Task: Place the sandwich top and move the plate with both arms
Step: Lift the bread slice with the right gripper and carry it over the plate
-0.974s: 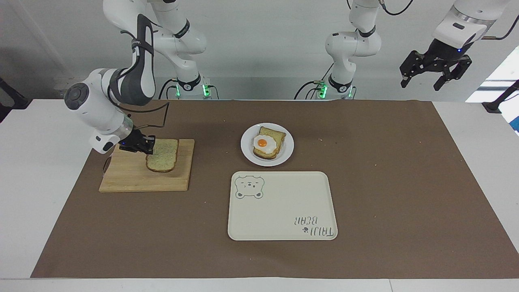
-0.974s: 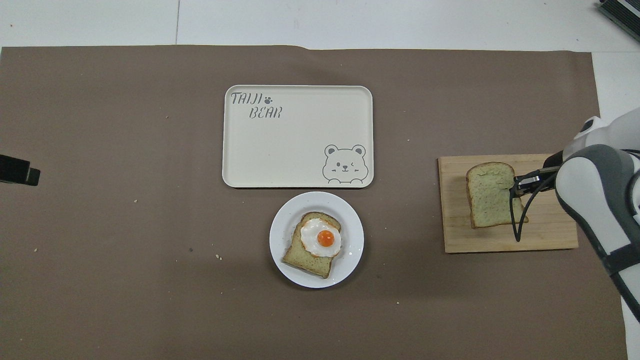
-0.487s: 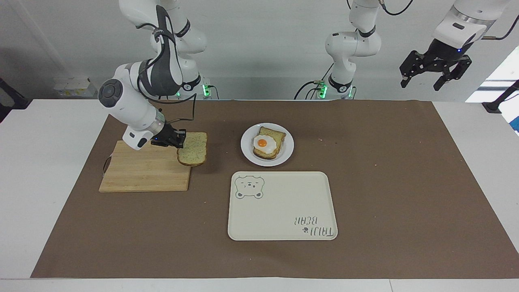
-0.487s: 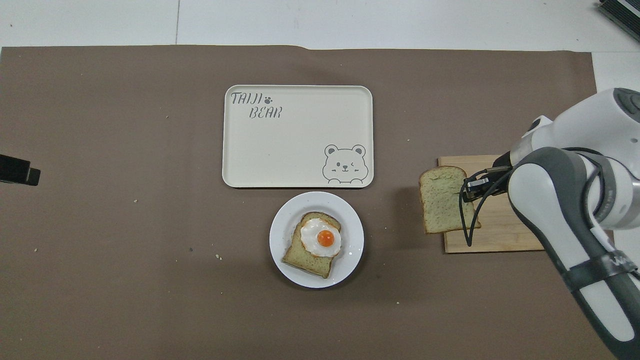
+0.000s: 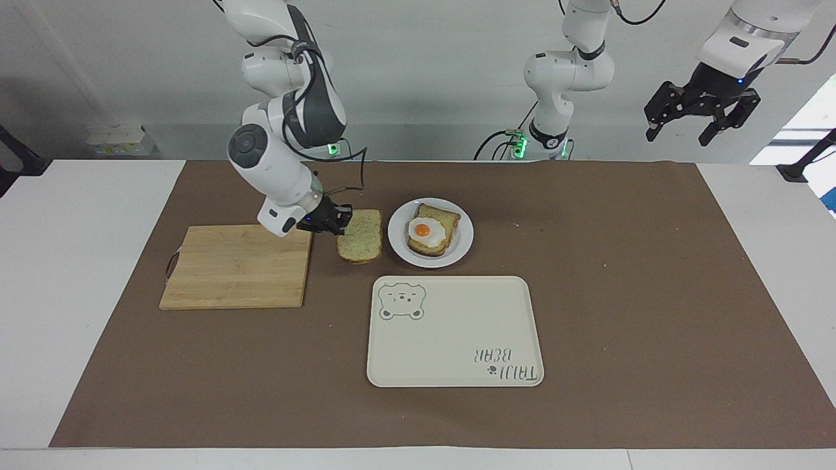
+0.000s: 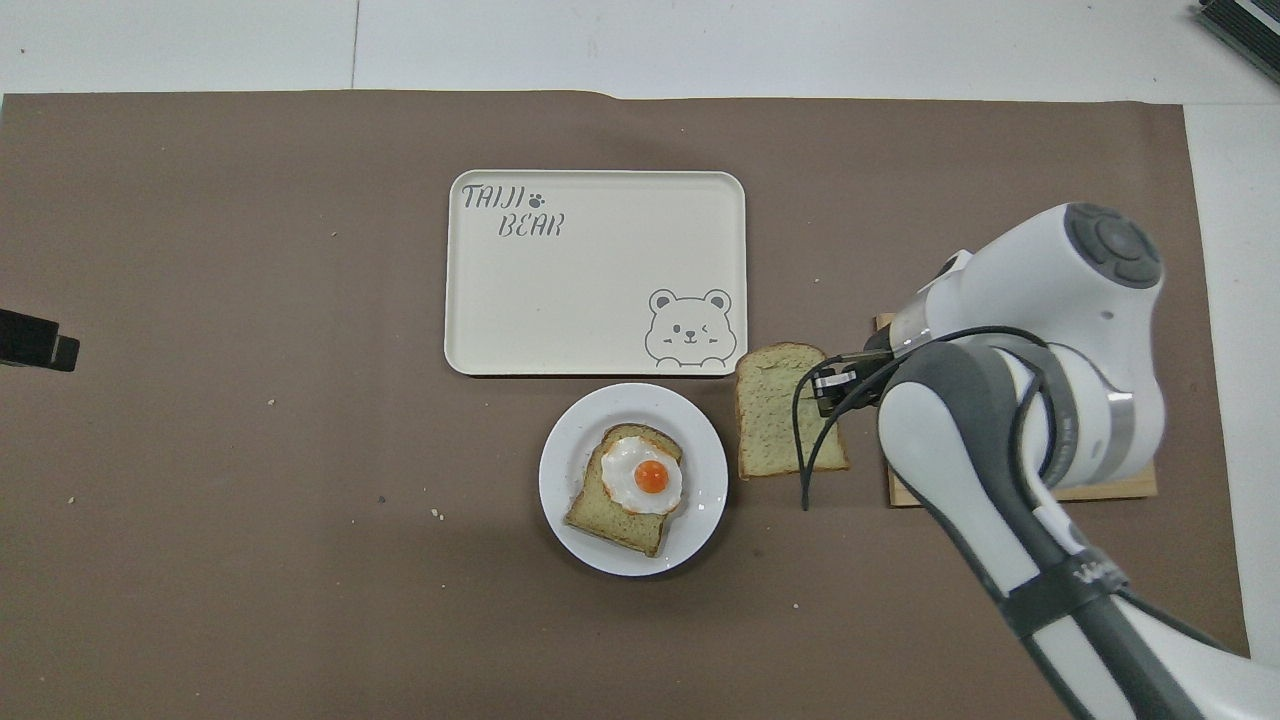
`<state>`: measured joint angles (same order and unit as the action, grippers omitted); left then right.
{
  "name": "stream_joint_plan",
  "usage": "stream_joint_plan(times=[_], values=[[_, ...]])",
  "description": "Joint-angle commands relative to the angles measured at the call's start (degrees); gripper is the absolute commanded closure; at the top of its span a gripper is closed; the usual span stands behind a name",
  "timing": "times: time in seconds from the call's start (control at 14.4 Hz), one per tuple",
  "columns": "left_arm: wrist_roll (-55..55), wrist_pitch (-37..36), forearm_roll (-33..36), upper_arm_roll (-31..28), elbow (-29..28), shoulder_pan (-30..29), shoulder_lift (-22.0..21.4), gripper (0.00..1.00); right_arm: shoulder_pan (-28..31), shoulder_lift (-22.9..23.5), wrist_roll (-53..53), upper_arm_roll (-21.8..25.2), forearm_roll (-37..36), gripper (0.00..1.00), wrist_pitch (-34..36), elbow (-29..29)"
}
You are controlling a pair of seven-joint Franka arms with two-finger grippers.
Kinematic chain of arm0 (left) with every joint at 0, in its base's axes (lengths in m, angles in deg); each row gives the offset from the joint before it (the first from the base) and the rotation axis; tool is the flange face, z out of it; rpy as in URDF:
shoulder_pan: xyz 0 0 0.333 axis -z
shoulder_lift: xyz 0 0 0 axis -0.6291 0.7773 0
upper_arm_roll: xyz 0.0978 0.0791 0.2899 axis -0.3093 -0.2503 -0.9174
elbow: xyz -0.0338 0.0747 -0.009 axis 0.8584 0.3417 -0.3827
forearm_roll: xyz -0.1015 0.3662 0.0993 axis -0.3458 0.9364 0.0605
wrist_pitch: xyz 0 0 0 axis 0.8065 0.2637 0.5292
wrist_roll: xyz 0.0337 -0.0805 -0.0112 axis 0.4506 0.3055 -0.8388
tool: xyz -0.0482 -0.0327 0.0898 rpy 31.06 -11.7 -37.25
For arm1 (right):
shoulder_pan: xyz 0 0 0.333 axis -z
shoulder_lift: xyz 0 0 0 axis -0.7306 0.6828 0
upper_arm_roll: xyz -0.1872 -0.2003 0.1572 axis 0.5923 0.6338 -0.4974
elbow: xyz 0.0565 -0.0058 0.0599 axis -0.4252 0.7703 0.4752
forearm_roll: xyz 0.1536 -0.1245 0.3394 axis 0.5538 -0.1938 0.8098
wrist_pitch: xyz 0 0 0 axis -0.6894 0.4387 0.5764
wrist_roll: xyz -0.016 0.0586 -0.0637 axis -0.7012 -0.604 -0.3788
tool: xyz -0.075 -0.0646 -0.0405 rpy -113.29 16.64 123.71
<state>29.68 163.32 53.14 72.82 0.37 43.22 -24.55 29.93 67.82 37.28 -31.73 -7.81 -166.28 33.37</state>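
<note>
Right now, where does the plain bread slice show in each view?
Facing view: sandwich top, held by the right gripper, beside the plate.
Overhead view: sandwich top, between plate and cutting board.
Shared landmark: the fried egg.

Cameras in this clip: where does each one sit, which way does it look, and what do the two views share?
Facing view: high across the table, looking at both arm bases; right gripper holds the bread slice in the air beside the plate; left gripper waits raised.
Overhead view: above the robots' end, looking steeply down; the right arm and the tip of the left gripper show.
Shared: bread slice, plate, tray, cutting board, half a turn apart.
</note>
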Motion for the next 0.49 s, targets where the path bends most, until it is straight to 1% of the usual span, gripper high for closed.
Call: stream_joint_plan(times=[0.0, 0.14, 0.42], values=[[-0.14, -0.01, 0.02, -0.33, -0.8, 0.15, -1.01, 0.0, -4.77, -0.1, 6.17, 0.19, 2.23, 1.0, -3.53, 1.67], [-0.14, -0.01, 0.02, -0.33, -0.8, 0.07, -1.01, 0.0, -8.2, 0.08, 9.52, 0.19, 3.9, 1.0, -5.73, 2.2], [-0.14, -0.01, 0.02, -0.33, -0.8, -0.02, -1.01, 0.0, -14.36, 1.83, 16.11, 0.19, 4.25, 1.0, -9.34, 2.81]])
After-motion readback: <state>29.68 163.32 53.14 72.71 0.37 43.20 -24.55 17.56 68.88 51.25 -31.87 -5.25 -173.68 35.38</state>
